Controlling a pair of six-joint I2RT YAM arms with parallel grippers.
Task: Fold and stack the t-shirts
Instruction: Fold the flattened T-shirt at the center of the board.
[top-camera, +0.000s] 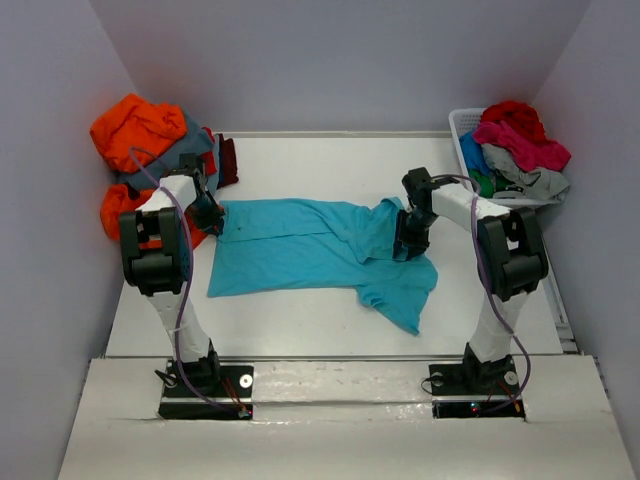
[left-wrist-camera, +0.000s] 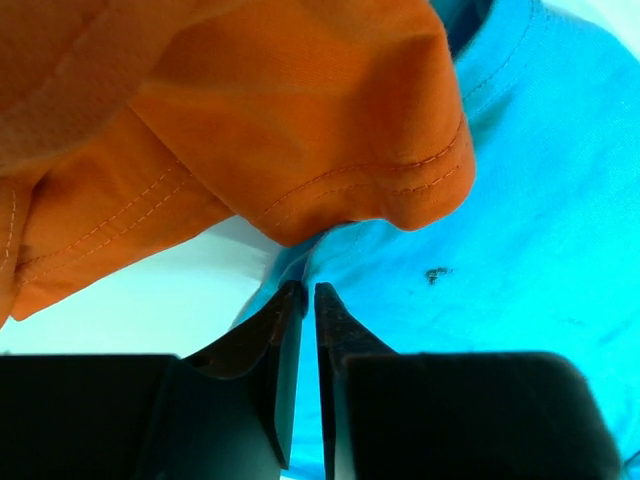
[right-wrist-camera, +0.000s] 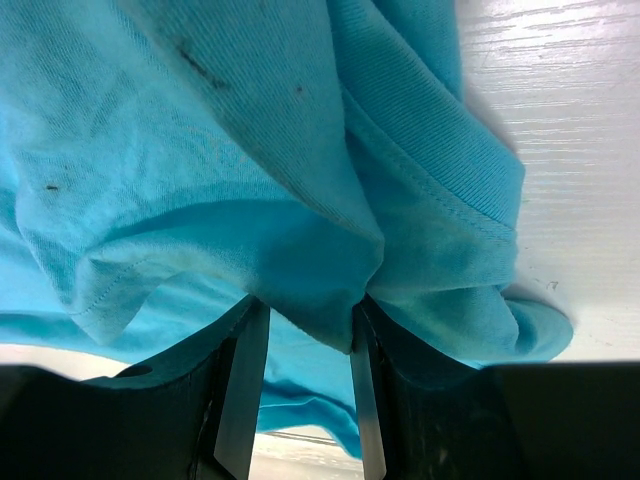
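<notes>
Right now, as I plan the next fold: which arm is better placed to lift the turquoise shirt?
Probably right. The right gripper is part open around a bunch of the turquoise t-shirt; the left gripper sits at the shirt's edge beside an orange t-shirt, its grip unclear.

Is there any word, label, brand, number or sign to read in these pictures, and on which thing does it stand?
None can be read.
The turquoise t-shirt shows only small dark specks, no print; the orange t-shirt and white basket bear no lettering.
</notes>
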